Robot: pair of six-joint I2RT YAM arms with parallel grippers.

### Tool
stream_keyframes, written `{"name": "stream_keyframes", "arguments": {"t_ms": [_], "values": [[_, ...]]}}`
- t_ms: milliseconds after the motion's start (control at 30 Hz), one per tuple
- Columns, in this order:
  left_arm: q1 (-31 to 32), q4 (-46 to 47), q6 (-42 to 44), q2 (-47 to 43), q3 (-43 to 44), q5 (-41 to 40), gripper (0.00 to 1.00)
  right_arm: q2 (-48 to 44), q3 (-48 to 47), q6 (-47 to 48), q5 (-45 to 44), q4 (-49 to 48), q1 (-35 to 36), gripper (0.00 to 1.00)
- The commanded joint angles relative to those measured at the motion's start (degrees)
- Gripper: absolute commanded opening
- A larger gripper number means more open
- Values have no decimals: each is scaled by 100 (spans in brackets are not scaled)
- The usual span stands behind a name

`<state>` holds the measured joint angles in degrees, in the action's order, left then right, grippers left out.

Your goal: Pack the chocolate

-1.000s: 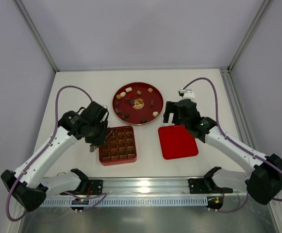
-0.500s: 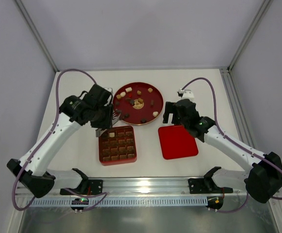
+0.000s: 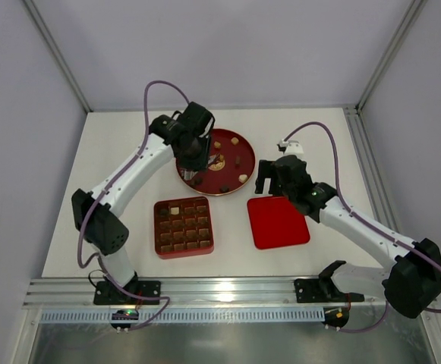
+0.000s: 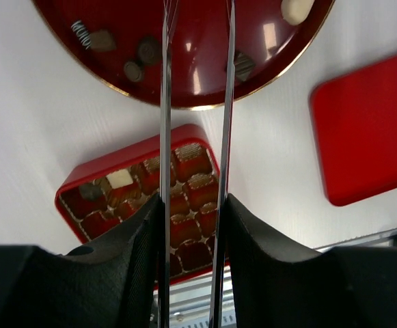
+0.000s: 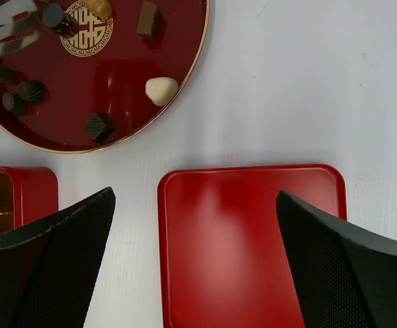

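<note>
White surface (image 3: pixel 129 144), pale walls (image 3: pixel 220 45), chocolate (image 5: pixel 161 90) on round red plate (image 5: pixel 116 82) under left gripper (image 5: pixel 33 29), which is a little spread, right gripper (image 5: pixel 195 198) spread wide, chocolate at its ten o'clock

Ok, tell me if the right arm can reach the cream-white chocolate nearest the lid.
Probably yes. The right gripper hangs open over the red lid, that chocolate lies beyond on the round plate with nothing between, and the left gripper is across the plate.
</note>
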<state>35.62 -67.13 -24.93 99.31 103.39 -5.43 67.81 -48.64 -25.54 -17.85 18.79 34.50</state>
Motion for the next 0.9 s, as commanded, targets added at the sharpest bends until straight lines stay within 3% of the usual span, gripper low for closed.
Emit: {"name": "stream_keyframes", "arguments": {"t_ms": [0,133,367,867], "values": [[7,455,85,369,637,288,40,-251,-225,119,-122,55,-5,100],[51,517,32,1115,1295,473,40,-391,-233,146,-140,204,4,100],[165,693,-38,1854,1727,455,41,-733,-207,199,-263,468,-14,100],[297,799,-65,2303,1834,332,41,-972,-14,225,-325,574,-93,100]]}}
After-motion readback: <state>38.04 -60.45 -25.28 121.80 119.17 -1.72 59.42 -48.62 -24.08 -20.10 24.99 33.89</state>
